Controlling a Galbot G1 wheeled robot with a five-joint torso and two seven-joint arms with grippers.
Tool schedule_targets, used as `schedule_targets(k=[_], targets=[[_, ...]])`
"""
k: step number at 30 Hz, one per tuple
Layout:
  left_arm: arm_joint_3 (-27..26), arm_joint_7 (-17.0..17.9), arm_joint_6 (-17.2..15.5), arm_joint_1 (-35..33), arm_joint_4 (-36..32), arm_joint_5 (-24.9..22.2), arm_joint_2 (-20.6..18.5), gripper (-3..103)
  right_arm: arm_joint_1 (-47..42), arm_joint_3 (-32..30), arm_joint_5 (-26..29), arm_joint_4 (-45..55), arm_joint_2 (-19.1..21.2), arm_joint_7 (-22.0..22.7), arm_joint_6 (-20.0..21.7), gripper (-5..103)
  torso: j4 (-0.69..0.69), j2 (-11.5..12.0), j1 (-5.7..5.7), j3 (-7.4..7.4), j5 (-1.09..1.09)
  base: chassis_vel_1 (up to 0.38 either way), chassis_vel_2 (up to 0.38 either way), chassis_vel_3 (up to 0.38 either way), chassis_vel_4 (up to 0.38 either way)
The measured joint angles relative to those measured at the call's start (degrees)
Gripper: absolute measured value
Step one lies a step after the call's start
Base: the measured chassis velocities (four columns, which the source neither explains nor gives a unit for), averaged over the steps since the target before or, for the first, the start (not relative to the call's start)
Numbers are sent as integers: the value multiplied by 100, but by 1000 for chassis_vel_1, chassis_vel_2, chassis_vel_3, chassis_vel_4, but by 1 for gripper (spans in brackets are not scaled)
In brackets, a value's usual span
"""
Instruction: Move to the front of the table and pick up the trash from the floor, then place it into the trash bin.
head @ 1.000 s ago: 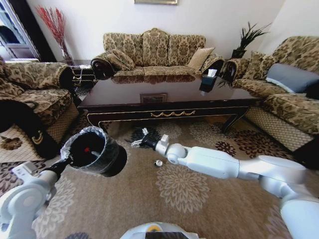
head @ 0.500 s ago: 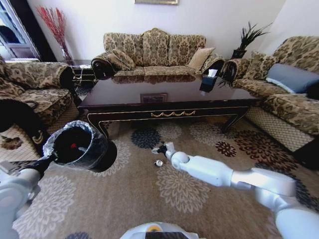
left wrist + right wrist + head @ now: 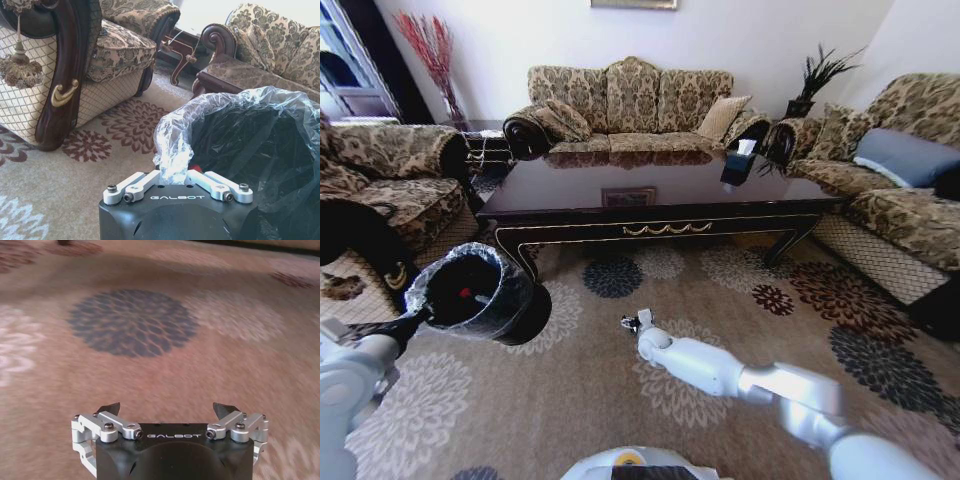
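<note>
Bin (image 3: 480,295) rim clamped by left pincer (image 3: 173,176); right pincer (image 3: 170,410) wide above bare carpet (image 3: 150,370).

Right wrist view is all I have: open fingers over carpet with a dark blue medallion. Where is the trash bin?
Observer: The left gripper is shut on the bag-lined rim of the trash bin and holds it tilted on the robot's left.
Operator: Anything in it?
Observer: The head view shows a small red item inside.
Operator: Where is my gripper relative to the table?
Observer: The right gripper is low over the carpet, in front of the coffee table, near its middle.
</note>
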State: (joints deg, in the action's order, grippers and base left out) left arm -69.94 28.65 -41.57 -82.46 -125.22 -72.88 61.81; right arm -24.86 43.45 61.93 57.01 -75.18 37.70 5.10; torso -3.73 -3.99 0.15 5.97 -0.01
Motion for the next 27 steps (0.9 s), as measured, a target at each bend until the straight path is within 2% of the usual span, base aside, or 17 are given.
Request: schedule_targets(k=[3, 9, 21, 24, 27], targets=[[63, 1, 0, -2, -32, 63, 48, 3, -119, -263, -55, -490, -237, 99, -24, 100, 0, 0, 0, 0, 0, 0, 0, 0, 0], [97, -3, 0, -55, -110, 110, 100, 3, -188, -542, -243, -1015, -411, 41, -26, 100, -2, 0, 0, 0, 0, 0, 0, 0, 0], [95, -16, 1, -136, -194, 140, 174, 3, -270, -449, -376, -866, -284, -110, -101, 100, -1, 0, 0, 0, 1, 0, 0, 0, 0], [92, -17, 1, -143, -213, 149, 164, 3, -310, -431, -568, -915, -272, -204, -508, 100, 0, 0, 0, 0, 1, 0, 0, 0, 0], [82, -17, 1, -151, -223, 149, 144, 3, -317, -425, -671, -951, -266, -284, -634, 100, -1, 0, 0, 0, 1, 0, 0, 0, 0]])
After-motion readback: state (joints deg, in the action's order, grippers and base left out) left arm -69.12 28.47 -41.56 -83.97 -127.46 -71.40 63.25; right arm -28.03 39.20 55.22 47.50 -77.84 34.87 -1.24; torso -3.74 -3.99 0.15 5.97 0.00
